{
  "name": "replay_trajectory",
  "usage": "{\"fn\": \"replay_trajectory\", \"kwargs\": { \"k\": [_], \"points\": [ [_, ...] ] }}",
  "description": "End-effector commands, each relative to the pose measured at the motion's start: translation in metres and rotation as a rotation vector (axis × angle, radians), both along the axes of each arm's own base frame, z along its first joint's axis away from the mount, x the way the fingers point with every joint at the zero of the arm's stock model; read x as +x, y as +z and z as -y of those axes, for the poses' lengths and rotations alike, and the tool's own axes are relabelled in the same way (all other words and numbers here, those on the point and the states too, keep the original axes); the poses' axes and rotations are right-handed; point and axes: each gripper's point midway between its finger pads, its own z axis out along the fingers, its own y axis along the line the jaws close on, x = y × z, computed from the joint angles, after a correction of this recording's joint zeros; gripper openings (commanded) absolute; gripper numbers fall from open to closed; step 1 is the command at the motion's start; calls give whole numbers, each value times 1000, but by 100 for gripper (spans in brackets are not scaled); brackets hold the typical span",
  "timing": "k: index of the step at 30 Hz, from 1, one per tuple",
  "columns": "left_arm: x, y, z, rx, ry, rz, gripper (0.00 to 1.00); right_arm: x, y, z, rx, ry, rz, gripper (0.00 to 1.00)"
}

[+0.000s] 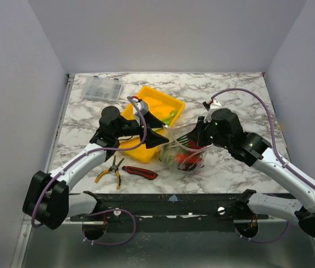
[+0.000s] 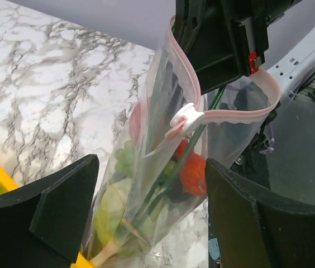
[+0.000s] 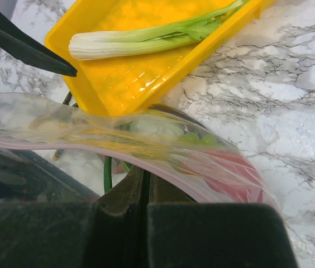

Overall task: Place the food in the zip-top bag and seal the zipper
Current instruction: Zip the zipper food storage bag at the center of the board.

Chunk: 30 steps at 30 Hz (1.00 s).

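Left claw (image 1: 156, 130) stands wide open, its two black fingers (image 2: 46, 218) on either side of the zip-top bag (image 2: 146, 184), with a gap to the plastic on each side. The right claw (image 1: 192, 138) is closed tight on the bag's upper rim. Its jaws pinch the clear film together and hold the bag upright.

Nearest the arm bases, on the marble table (image 1: 230, 167), lie the yellow-handled pliers (image 1: 111, 170). Just to their right is the red-and-black utility knife (image 1: 141, 172). Both are well clear of the claws.

Further in, near the middle of the table, the bag stands with its bottom on the marble between the two claws. Most of the food shows through the plastic: a red tomato (image 2: 194, 173), green grapes (image 2: 125, 159), a pale green cabbage (image 2: 110, 206) low down, a long green stem, and a dark shape that is too blurred to name.

The zipper (image 2: 241, 111), a pale pink strip, runs along the mouth and carries a white slider (image 2: 188, 117) partway along. Beyond the slider, the two sides of the strip part into an open loop. One side rises to the right claw's grip, and the other curves out and around.

Behind the left claw sits the yellow tray (image 1: 163, 96), set at an angle. The white-green leek (image 3: 146, 36) lies alone inside it, outside the bag.

Farthest off, at the back left corner of the table, rests a clear hard plastic box (image 1: 103, 87).
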Motion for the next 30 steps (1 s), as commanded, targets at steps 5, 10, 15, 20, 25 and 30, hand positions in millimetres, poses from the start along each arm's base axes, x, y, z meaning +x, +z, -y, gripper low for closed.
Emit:
{"fn": "replay_trajectory", "kwargs": {
  "k": [5, 10, 15, 20, 25, 30],
  "points": [
    [-19, 30, 12, -124, -227, 42, 58, -7, -6, 2, -40, 25, -41, 1],
    [-17, 31, 14, -166, -239, -8, 24, -12, -7, 4, -55, 31, -68, 3],
    [-15, 32, 16, -183, -254, -56, 0, -16, -1, 0, -32, 50, -81, 9],
    [-16, 43, 13, -240, -211, -103, 0, -18, 10, 1, -21, 54, -69, 26],
    [-6, 39, 12, -224, -108, -195, 0, -17, 21, 8, -53, 56, -32, 41],
    [-10, 37, 8, -216, -82, -202, 0, -16, 35, 10, -66, 67, -9, 52]
  ]
}}
